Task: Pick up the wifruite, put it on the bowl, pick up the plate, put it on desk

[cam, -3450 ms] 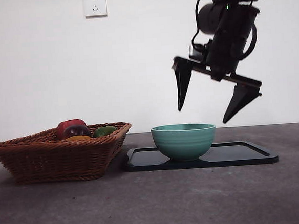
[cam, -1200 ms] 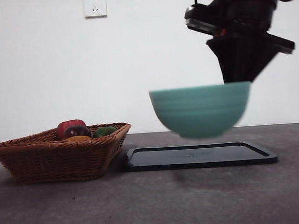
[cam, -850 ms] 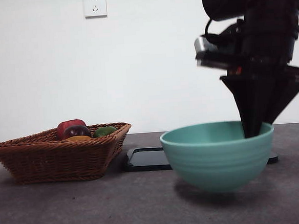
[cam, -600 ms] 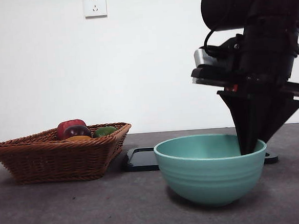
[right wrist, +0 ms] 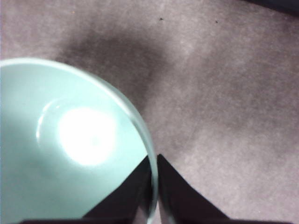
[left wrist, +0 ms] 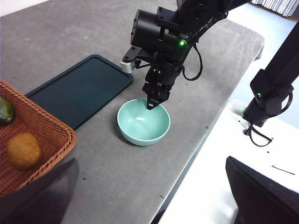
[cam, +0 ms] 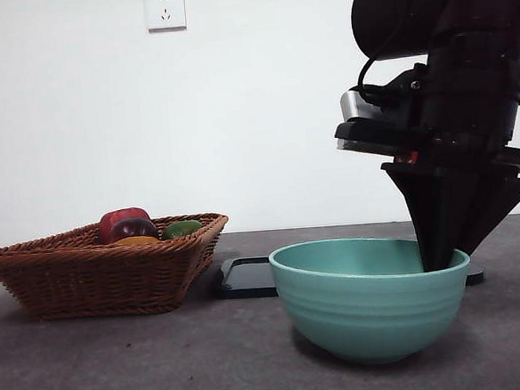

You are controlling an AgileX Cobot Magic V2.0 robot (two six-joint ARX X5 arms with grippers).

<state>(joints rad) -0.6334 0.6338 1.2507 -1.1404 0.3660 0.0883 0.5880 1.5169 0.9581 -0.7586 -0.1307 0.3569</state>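
Sitting low in the brown wicker basket [cam: 104, 264], the wifruite [left wrist: 22, 150] is lying beside a green fruit [left wrist: 5, 111]; in the front view only its orange top [cam: 136, 241] is peeking over the rim, next to a red-and-dark-purple fruit [cam: 126, 225].

Bowl [cam: 371, 296]: teal-green, resting upright on the counter [cam: 165, 362], nothing showing inside it. It is standing just in front of the dark tray [left wrist: 77, 88], off the tray and near the counter's front edge.

Right hand [right wrist: 154, 186]: pinching the bowl's rim, one jaw inside the wall, one outside, pressed close on the thin edge. In the front view the hand [cam: 438, 258] is reaching down into the bowl's right side from a big dark arm above. In the left wrist view the same hand [left wrist: 152, 103] is meeting the bowl [left wrist: 144, 122] at its far rim.

Left hand [left wrist: 149, 196]: hanging high above the counter's near side, jaws spread wide, gripping nothing.

Wall socket [cam: 165, 7] is showing on the white wall behind.
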